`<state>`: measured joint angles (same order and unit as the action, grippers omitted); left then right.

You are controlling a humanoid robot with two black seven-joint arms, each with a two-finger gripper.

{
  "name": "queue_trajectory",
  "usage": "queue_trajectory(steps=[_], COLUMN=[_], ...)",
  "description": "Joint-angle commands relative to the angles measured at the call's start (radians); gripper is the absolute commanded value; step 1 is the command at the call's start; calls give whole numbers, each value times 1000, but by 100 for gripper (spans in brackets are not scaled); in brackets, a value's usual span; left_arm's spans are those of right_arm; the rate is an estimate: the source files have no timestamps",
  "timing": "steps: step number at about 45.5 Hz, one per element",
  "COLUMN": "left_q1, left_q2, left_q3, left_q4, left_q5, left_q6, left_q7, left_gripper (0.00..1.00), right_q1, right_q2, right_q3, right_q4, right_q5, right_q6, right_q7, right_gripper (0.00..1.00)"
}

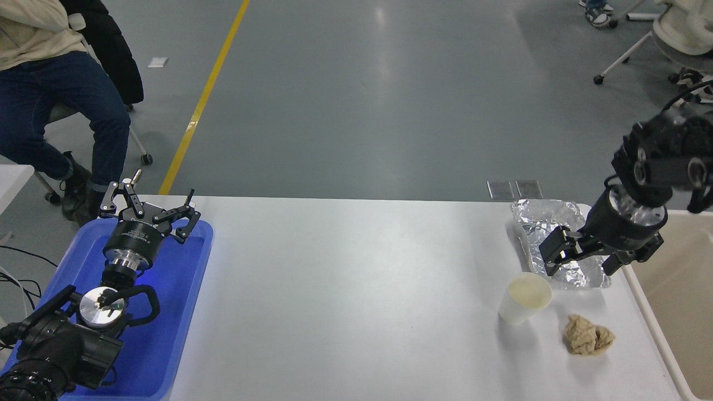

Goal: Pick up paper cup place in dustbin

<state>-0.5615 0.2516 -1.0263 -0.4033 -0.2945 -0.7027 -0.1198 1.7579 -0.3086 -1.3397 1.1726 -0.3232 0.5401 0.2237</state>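
Table (356, 289): white, fills the lower half of the frame.
Floor (362, 94): grey, fills the upper half, with a yellow line (203, 97) running diagonally at upper left.
Dustbin (682, 301): beige, at the right edge of the frame beside the table's right end; only part of it is in view.
Blue tray (167, 334): lower left, on the table's left end.
Person (50, 83): seated at upper left, in dark jeans and a cream top.
Left arm (61, 340): lower left corner, lying over the blue tray.
Left gripper (150, 209): at the tray's far end, fingers spread apart, holding nothing.
Right arm (660, 167): comes in from the right edge at mid-height.
Right gripper (582, 262): over the near end of the foil tray, up and to the right of the cup, fingers apart and empty.
Foil tray (543, 225): crinkled silver, right of centre, between the cup and the table's far edge.
Paper cup (522, 298): white, upright on the table at lower right, just below the foil tray, left of the dustbin, not touched by either gripper.
Paper wad (587, 335): crumpled tan, just below and to the right of the cup.
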Motion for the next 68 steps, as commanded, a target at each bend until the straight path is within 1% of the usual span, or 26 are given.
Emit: queue_trajectory(steps=[1, 7, 20, 21, 23, 27, 34, 38, 41, 43, 44, 61, 68], left_q1=[0, 0, 0, 0, 0, 0, 0, 0, 0, 0, 0, 0, 0], left_q2=[0, 0, 0, 0, 0, 0, 0, 0, 0, 0, 0, 0, 0], left_q3=[0, 0, 0, 0, 0, 0, 0, 0, 0, 0, 0, 0, 0], left_q4=[-2, 0, 0, 0, 0, 0, -2, 0, -2, 0, 0, 0, 0], left_q5=[0, 0, 0, 0, 0, 0, 0, 0, 0, 0, 0, 0, 0], left_q6=[0, 0, 0, 0, 0, 0, 0, 0, 0, 0, 0, 0, 0], left_q7=[0, 0, 0, 0, 0, 0, 0, 0, 0, 0, 0, 0, 0], left_gripper=[100, 100, 100, 100, 100, 100, 100, 100, 100, 100, 100, 100, 100], right_q1=[-143, -195, -310, -317, -330, -337, -337, -339, -337, -336, -336, -331, -318], right_q2=[0, 0, 8, 11, 20, 26, 26, 28, 26, 25, 25, 22, 19], right_q3=[11, 34, 88, 90, 93, 94, 93, 93, 91, 91, 91, 93, 93], right_q4=[-8, -11, -109, -116, -125, -131, -130, -130, -126, -125, -123, -116, -108], right_q5=[24, 24, 24, 24, 24, 26, 26, 26, 24, 26, 24, 26, 24], right_q6=[-282, -364, -370, -371, -374, -396, -401, -396, -388, -387, -385, -345, -293], right_q7=[-1, -1, -1, -1, -1, -3, -3, -3, -3, -3, -3, -3, 0], right_gripper=[100, 100, 100, 98, 89, 85, 52, 27, 12, 2, 0, 0, 0])
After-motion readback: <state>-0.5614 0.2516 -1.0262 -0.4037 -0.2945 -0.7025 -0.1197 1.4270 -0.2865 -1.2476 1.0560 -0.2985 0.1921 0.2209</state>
